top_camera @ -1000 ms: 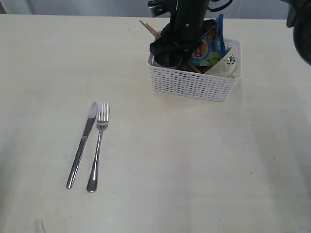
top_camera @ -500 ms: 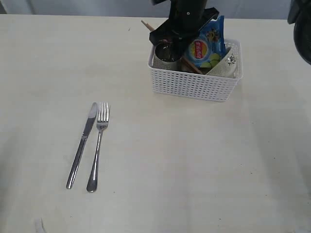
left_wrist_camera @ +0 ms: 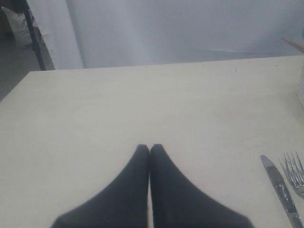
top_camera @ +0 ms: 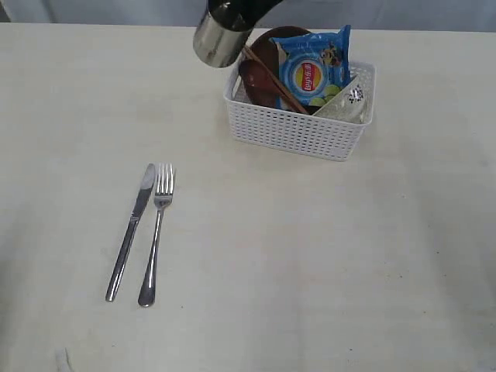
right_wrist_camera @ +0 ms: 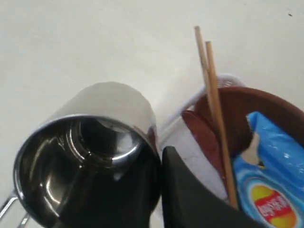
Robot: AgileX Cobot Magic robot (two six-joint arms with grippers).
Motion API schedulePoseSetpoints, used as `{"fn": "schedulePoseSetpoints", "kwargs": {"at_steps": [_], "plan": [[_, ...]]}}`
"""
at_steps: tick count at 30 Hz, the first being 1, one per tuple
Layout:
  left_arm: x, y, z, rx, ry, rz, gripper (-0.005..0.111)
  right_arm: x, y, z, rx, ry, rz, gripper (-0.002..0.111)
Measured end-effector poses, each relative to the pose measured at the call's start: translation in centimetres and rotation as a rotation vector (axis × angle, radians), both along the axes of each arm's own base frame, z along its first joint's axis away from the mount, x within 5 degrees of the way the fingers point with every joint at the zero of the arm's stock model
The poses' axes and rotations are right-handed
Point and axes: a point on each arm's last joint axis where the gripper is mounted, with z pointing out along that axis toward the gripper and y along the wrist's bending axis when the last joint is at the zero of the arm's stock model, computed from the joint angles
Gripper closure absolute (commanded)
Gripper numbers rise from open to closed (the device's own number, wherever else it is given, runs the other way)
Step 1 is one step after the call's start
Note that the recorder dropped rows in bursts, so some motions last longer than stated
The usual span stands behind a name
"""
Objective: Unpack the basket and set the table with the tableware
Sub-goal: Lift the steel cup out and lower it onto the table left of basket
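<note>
Now the right gripper (right_wrist_camera: 158, 159) is holding the cup (top_camera: 219, 35) up in the air. Its fingers (right_wrist_camera: 190, 199) are almost closed and are pinching the cup's wall. One is outside and the other is likely inside, so the cup is not slipping. The cup is hanging tilted, just beside the basket (top_camera: 294, 136), over the table (top_camera: 310, 271) near its far edge. It looks like it is going to a spot by the knife (top_camera: 132, 232) and fork (top_camera: 155, 232). Those two are lying side by side toward the table's near left corner, well apart from the basket, like a place being set for eating.

The left gripper (left_wrist_camera: 150, 151) is held nearly level, well above the table's height and away from the knife and fork. Its fingers are pressed together and are holding nothing, likely waiting out of the way.

Inside the basket, the plate (top_camera: 273, 39), spoon (top_camera: 260, 77), chopsticks (right_wrist_camera: 213, 104) and bowl (top_camera: 345, 105) are leaning next to the chip bag (top_camera: 310, 70), waiting for their turn.
</note>
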Motion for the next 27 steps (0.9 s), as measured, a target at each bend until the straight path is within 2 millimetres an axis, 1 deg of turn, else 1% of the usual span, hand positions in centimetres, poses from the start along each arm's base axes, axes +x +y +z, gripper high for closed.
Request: {"fn": "schedulePoseSetpoints", "kwargs": {"at_steps": [4, 5, 6, 7, 8, 9, 10, 11, 12, 13, 16, 19, 22, 27], "plan": [[0.0, 0.0, 0.0, 0.0, 0.0, 0.0, 0.107, -0.5, 1.0, 0.5, 0.071, 0.025, 0.018, 0.109], [0.0, 0.0, 0.0, 0.0, 0.0, 0.0, 0.107, -1.2, 2.0, 0.5, 0.07, 0.023, 0.042, 0.109], [0.0, 0.0, 0.0, 0.0, 0.0, 0.0, 0.107, -1.5, 2.5, 0.5, 0.066, 0.022, 0.054, 0.109], [0.0, 0.0, 0.0, 0.0, 0.0, 0.0, 0.107, -2.5, 4.2, 0.2, 0.047, 0.022, 0.09, 0.109], [0.0, 0.0, 0.0, 0.0, 0.0, 0.0, 0.107, -3.0, 5.0, -0.1, 0.038, 0.021, 0.103, 0.109], [0.0, 0.0, 0.0, 0.0, 0.0, 0.0, 0.107, -3.9, 6.9, -0.8, 0.013, 0.0, 0.126, 0.109], [0.0, 0.0, 0.0, 0.0, 0.0, 0.0, 0.107, -4.4, 7.8, -1.2, -0.008, -0.013, 0.136, 0.109], [0.0, 0.0, 0.0, 0.0, 0.0, 0.0, 0.107, -4.7, 8.8, -2.1, -0.044, -0.026, 0.138, 0.109], [0.0, 0.0, 0.0, 0.0, 0.0, 0.0, 0.107, -4.9, 9.3, -2.9, -0.075, -0.035, 0.136, 0.109], [0.0, 0.0, 0.0, 0.0, 0.0, 0.0, 0.107, -4.9, 9.7, -3.7, -0.108, -0.039, 0.129, 0.109], [0.0, 0.0, 0.0, 0.0, 0.0, 0.0, 0.107, -4.2, 10.3, -7.8, -0.178, 0.009, 0.107, 0.109], [0.0, 0.0, 0.0, 0.0, 0.0, 0.0, 0.107, -3.6, 10.7, -9.8, -0.187, 0.007, 0.101, 0.109], [0.0, 0.0, 0.0, 0.0, 0.0, 0.0, 0.107, -3.1, 11.1, -10.2, -0.15, -0.034, 0.092, 0.109], [0.0, 0.0, 0.0, 0.0, 0.0, 0.0, 0.107, -2.9, 11.3, -11.1, -0.147, -0.03, 0.081, 0.109]]}}
